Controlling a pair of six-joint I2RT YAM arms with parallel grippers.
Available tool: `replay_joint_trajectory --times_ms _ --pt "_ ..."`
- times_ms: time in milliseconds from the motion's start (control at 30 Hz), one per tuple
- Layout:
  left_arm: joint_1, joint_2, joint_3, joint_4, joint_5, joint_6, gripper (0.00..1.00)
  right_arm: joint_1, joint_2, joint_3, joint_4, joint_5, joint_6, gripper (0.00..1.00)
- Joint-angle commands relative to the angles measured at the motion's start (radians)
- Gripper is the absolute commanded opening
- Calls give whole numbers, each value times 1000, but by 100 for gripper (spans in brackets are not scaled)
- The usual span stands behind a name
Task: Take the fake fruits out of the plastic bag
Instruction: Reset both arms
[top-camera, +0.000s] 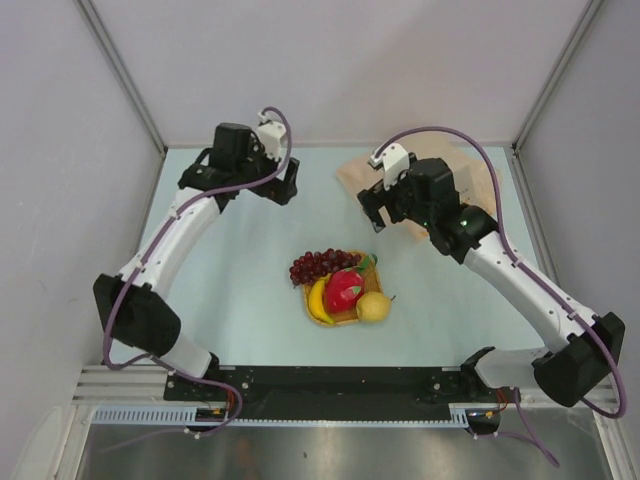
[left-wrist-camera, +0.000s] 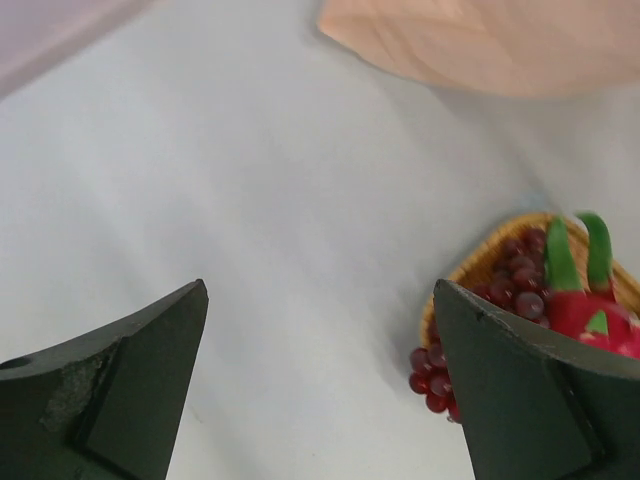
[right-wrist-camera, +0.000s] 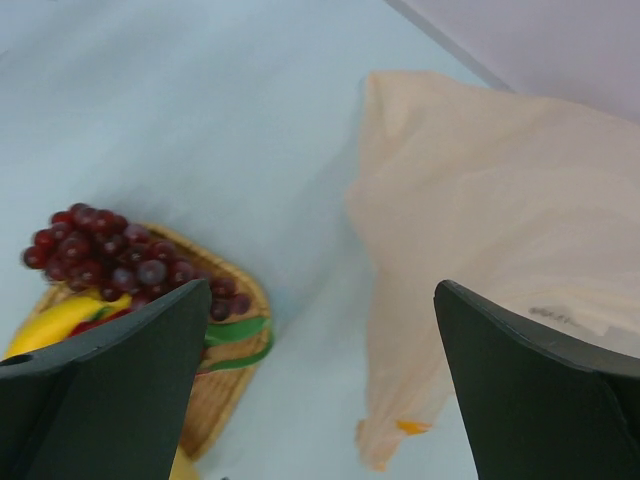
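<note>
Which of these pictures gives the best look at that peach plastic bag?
The right wrist view: the bag fills much of it, creases clear. From above, the right arm hides much of it. The left wrist view catches only a blurred edge at its top.

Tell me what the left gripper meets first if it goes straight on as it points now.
Probably bare table: nothing else shows between the left gripper's open fingers. The tray lies off to the side, and the plastic bag farther ahead.

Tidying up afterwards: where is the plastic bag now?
Top view: the plastic bag lies at the table's far right, partly beneath the right gripper, beyond the tray.
</note>
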Motion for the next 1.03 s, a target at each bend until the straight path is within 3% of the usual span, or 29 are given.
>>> replay_joint_trajectory --times_ms 0,133,400,600,733,867,1000 --pt "65 -112 -49 124 -95 -70 100 89 -45 55 -121 117 171 100" --pt "81 -132 -87 111 -98 -82 100 121 -4 53 -105 58 240 100" --pt "79 -205 -190 136 -72 -95 100 21 174 70 -85 49 341 100" --pt "87 -242 -254 161 -138 -96 100 -196 277 82 -80 -25 409 100" --pt "87 -252 -279 168 -132 -98 100 -330 298 92 -52 56 421 100" --pt "88 -241 -282 177 -127 -107 100 -323 271 99 -68 58 410 100" --pt "88 -218 -254 180 -129 -122 100 -238 222 79 -71 66 377 100"
